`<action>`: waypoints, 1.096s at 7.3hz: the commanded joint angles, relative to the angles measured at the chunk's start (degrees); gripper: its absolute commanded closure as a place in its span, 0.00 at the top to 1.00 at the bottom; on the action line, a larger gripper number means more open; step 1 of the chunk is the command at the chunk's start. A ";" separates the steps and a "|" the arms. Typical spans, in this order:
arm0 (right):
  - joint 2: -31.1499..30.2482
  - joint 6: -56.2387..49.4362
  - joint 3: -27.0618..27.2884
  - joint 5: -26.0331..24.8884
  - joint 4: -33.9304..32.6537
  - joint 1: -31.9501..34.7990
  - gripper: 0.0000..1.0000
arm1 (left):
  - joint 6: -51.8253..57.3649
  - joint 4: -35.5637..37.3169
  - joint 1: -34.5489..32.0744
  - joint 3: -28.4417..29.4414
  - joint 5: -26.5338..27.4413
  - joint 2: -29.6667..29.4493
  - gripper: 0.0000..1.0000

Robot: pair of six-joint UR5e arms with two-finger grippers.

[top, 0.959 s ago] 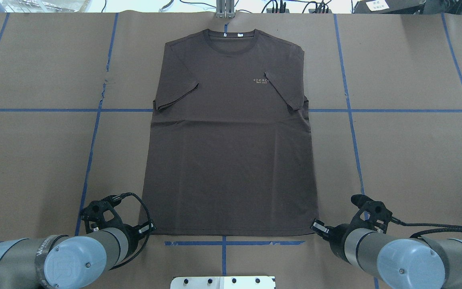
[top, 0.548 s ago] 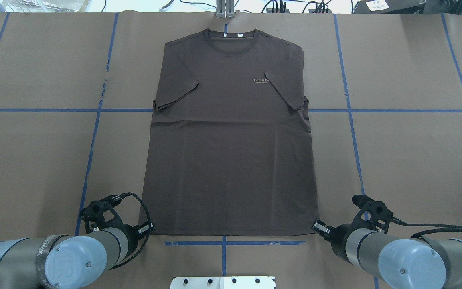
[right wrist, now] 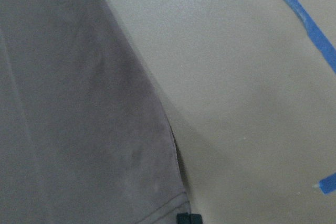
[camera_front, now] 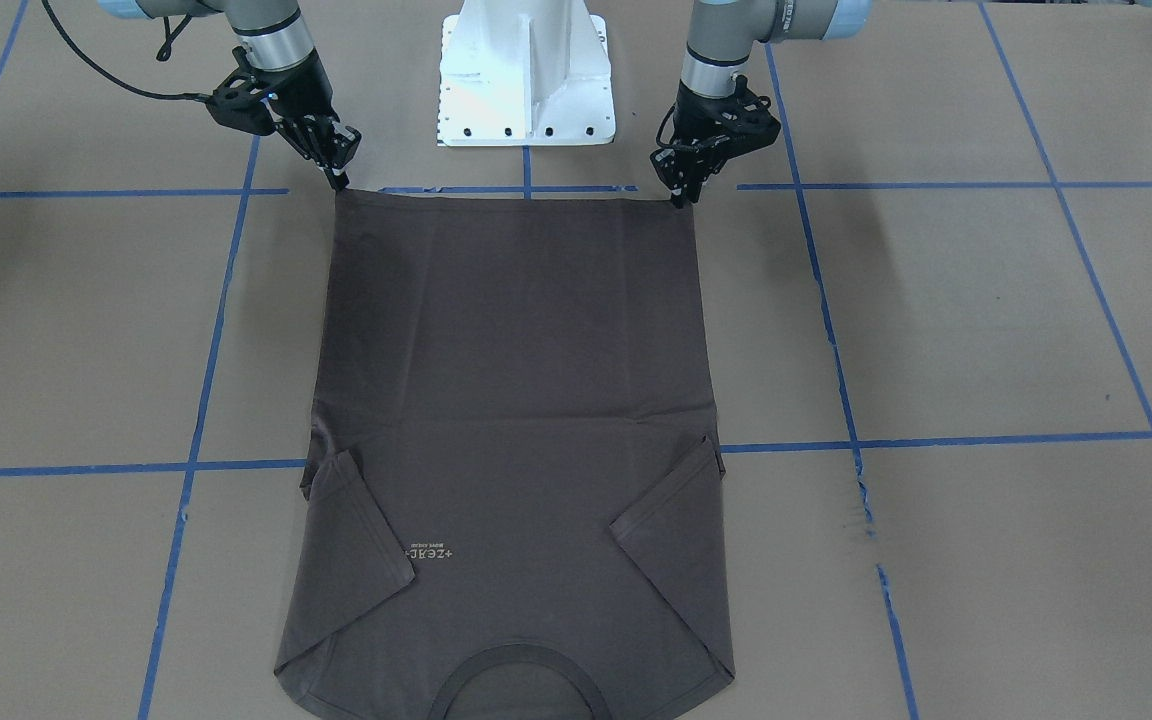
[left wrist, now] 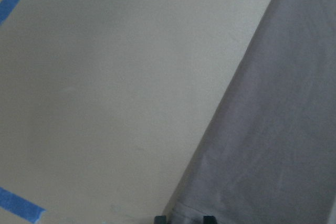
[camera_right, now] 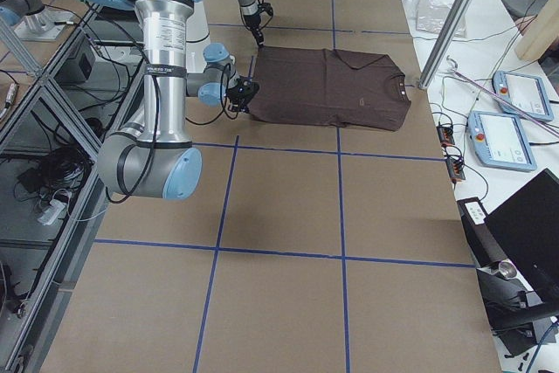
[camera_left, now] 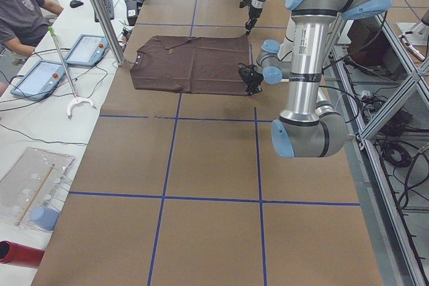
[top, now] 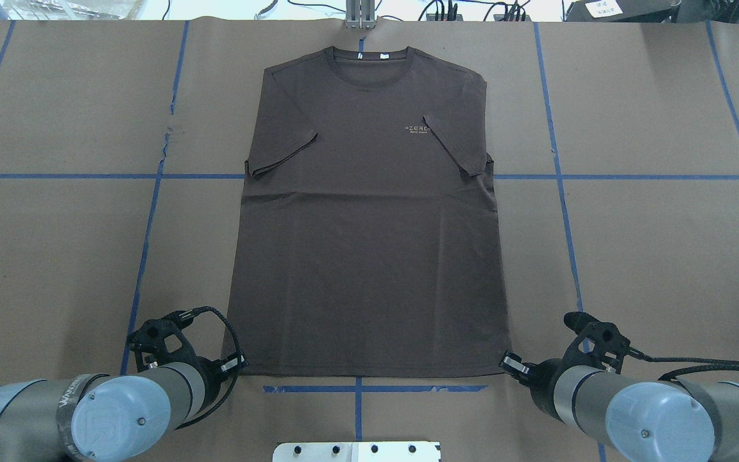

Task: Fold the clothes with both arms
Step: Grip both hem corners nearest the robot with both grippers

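The dark grey-brown T-shirt (top: 369, 244) lies flat on the brown paper, collar at the far edge, both sleeves folded inward. It also shows in the front view (camera_front: 516, 360). My left gripper (top: 241, 364) is low at the near-left hem corner. In the left wrist view (left wrist: 182, 219) its two tips stand slightly apart with the hem corner (left wrist: 176, 211) between them. My right gripper (top: 505, 362) is at the near-right hem corner. In the right wrist view (right wrist: 189, 217) its tips are together on the hem, and the shirt edge (right wrist: 173, 145) is raised slightly, casting a shadow.
The white pedestal (camera_front: 526, 80) stands between the arms at the near edge. Blue tape lines (top: 356, 389) grid the paper. A metal post (top: 360, 16) stands beyond the collar. A seated operator (camera_left: 20, 11) and tablets (camera_left: 40, 75) are past the table's far side.
Both grippers stay at the hem corners. The right gripper and its corner shifted slightly right, and the near hem sits as far from the robot as before.
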 commanded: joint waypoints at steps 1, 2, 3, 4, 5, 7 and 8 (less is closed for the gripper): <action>-0.01 -0.01 0.00 0.08 0.00 0.00 0.00 | 0.00 0.00 -0.04 -0.08 -0.09 0.03 0.34; -0.01 -0.01 0.44 0.08 0.00 0.00 0.00 | 0.00 0.09 -0.04 0.01 -0.09 0.12 0.34; -0.01 -0.01 0.44 0.08 0.00 0.00 0.00 | 0.09 0.00 -0.04 0.01 -0.35 0.03 0.34; -0.01 -0.01 0.44 0.08 0.00 0.00 0.00 | 0.09 0.09 0.05 0.01 -0.44 0.03 0.34; -0.01 -0.01 0.44 0.08 0.00 0.00 0.00 | 0.09 0.09 0.05 0.01 -0.53 0.03 0.34; -0.01 -0.01 0.44 0.08 0.00 0.00 0.00 | 0.00 0.00 0.14 1.06 -0.61 0.03 0.34; -0.01 -0.01 0.44 0.08 0.00 0.00 0.00 | 0.00 0.00 0.23 1.07 -0.79 -0.05 0.13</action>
